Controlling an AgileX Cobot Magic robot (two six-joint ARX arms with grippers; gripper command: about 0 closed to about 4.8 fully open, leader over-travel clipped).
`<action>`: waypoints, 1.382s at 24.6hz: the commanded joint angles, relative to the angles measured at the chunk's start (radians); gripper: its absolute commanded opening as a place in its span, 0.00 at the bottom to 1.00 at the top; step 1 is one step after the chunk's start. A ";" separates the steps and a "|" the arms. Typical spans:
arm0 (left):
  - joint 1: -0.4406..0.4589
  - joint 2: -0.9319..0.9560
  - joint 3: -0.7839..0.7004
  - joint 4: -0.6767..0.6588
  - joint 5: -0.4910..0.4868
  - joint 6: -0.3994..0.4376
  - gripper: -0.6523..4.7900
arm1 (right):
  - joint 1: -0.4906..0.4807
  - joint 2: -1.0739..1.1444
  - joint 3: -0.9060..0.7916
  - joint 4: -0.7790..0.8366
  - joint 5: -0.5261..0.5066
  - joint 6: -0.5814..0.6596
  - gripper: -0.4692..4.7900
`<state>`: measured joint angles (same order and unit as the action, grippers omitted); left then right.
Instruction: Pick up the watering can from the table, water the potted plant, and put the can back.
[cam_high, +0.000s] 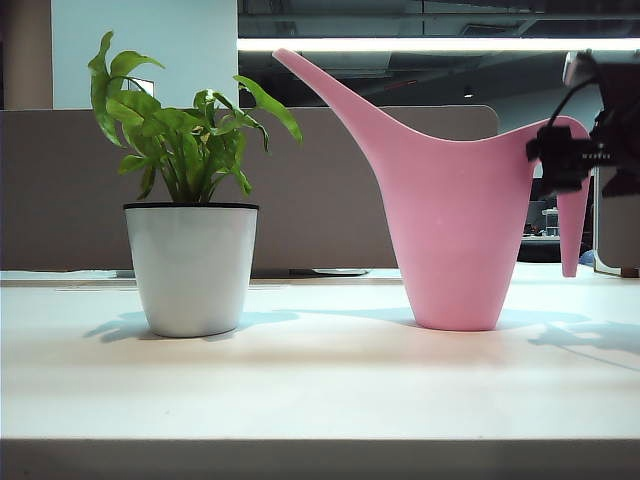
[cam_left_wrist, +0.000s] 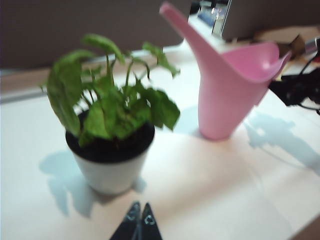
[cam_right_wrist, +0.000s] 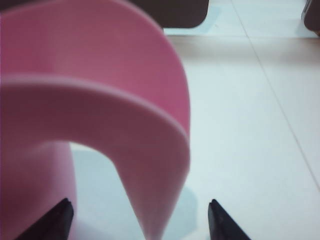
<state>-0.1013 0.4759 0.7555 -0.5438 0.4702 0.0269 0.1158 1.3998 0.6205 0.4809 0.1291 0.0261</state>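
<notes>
The watering can (cam_high: 455, 230) stood upright on the table (cam_high: 320, 385), well to the right of the potted plant (cam_high: 190, 205), its spout reaching toward the leaves and its hooked handle on the far side, where the right arm could get at it. The right gripper (cam_right_wrist: 137, 220) had its jaws spread wide to either side of that handle, holding nothing, apparently lined up for a grasp. The left gripper (cam_left_wrist: 140, 220) hung before the pot with its tips pressed together, empty, likely keeping clear.
</notes>
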 joint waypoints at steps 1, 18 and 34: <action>-0.021 -0.002 0.015 -0.041 0.002 0.053 0.11 | -0.010 0.025 0.007 0.065 0.010 0.000 0.79; -0.024 -0.001 0.014 -0.047 -0.006 0.078 0.11 | -0.074 0.086 0.008 0.205 -0.132 -0.125 0.44; -0.024 -0.001 0.014 -0.047 -0.006 0.078 0.11 | -0.074 0.086 0.008 0.291 -0.128 -0.124 0.36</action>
<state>-0.1238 0.4759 0.7628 -0.5961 0.4633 0.1013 0.0433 1.4906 0.6197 0.6979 -0.0101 -0.0914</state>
